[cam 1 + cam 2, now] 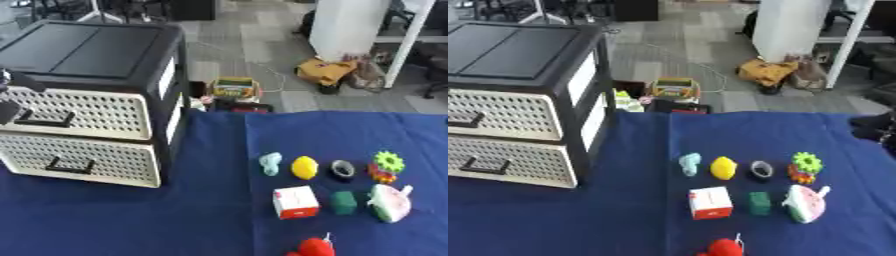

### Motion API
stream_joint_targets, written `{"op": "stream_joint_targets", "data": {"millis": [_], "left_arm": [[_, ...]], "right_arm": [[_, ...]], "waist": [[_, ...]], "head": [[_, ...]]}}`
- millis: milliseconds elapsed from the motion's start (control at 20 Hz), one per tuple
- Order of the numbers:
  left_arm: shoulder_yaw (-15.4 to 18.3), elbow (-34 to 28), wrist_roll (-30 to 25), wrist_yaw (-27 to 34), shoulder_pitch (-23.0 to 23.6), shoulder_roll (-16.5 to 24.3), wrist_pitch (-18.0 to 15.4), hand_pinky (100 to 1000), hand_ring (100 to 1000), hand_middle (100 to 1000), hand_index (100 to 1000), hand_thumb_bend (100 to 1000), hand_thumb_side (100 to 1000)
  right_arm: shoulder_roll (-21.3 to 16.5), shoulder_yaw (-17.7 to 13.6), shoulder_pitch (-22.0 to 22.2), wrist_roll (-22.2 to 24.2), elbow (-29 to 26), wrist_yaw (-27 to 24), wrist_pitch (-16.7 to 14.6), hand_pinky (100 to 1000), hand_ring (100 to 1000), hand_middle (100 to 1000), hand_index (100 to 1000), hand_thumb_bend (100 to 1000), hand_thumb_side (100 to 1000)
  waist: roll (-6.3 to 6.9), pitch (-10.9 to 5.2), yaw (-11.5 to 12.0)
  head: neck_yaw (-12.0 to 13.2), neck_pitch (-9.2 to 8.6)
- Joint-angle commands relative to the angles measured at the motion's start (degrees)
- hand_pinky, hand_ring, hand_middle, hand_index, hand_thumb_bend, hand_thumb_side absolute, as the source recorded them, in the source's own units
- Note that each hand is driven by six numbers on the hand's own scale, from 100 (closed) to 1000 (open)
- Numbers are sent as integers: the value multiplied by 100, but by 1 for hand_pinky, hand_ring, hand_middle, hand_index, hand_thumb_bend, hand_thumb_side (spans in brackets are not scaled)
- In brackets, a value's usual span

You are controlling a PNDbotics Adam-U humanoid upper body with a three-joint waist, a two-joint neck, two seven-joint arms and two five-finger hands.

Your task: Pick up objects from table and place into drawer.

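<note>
Two drawers [83, 132]: both closed.
Writing: none readable.
Left hand [9, 107]: at upper drawer handle, fingers unclear.
Right hand [874, 127]: grip unclear.

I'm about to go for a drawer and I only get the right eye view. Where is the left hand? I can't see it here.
Observer: The left eye view shows the left hand at the picture's left edge, in front of the upper drawer.
Operator: Is it on the handle?
Observer: It sits just left of the handle, at about its height. I cannot tell whether they touch.
</note>
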Motion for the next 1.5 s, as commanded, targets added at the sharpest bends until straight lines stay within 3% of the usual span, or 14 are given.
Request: {"op": "stream_joint_targets", "data": {"millis": [50, 600, 1500], "left_arm": [[60, -14, -548, -176, -103, 118, -709, 100, 100, 100, 839, 100, 1000], [-51, -10, -149, -811, -67, 86, -709, 100, 100, 100, 816, 100, 1000], [-409, 333, 794, -2587, 23, -124, -709, 100, 100, 100, 800, 100, 1000]], "right_arm": [[-91, -68, -50, 14, -91, -44, 4, 708, 706, 459, 841, 100, 1000], [-69, -66, -50, 30, -91, -57, 3, 710, 706, 459, 842, 100, 1000], [-20, -79, -48, 33, -91, -77, 4, 713, 706, 452, 842, 100, 1000]], "waist": [[23, -105, -11], [23, -111, 14], [16, -87, -11]], "head": [[26, -78], [76, -71], [66, -113]]}}
